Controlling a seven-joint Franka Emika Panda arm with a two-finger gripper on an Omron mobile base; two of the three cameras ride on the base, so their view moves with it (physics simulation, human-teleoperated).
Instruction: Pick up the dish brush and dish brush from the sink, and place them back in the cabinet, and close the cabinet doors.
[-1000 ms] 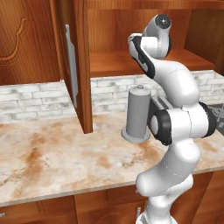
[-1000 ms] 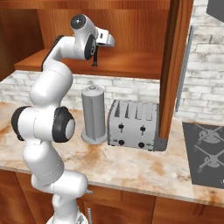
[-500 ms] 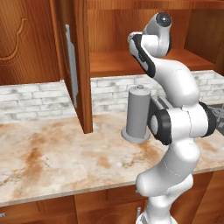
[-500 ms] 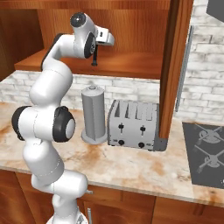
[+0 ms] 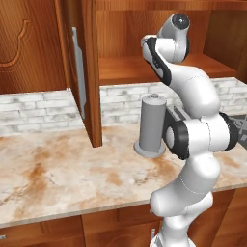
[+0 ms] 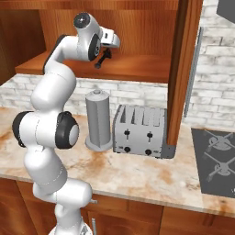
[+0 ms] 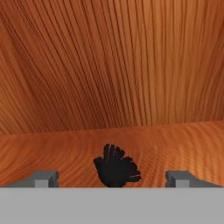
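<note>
My gripper (image 7: 113, 178) is inside the open cabinet (image 6: 137, 71), just above its wooden shelf (image 5: 125, 70). It is open, with its fingertips (image 7: 41, 179) spread wide. The black stubby dish brush (image 7: 116, 168) sits between them over the shelf, touching neither finger. From the right base view the gripper (image 6: 103, 57) hangs low over the shelf's front part. Both cabinet doors stand open, the left one (image 5: 89, 72) and the right one (image 6: 183, 69) seen edge-on with silver bar handles. The sink is out of view.
A grey cylindrical canister (image 6: 98, 119) stands on the marble counter (image 5: 58, 178) under the cabinet, with a silver toaster (image 6: 142, 131) right beside it. A dark stovetop (image 6: 215, 160) lies at the far right. A brick wall backs the counter.
The gripper's fingers have spread apart and let go of the black dish brush over the shelf. The arm has stayed where it was.
</note>
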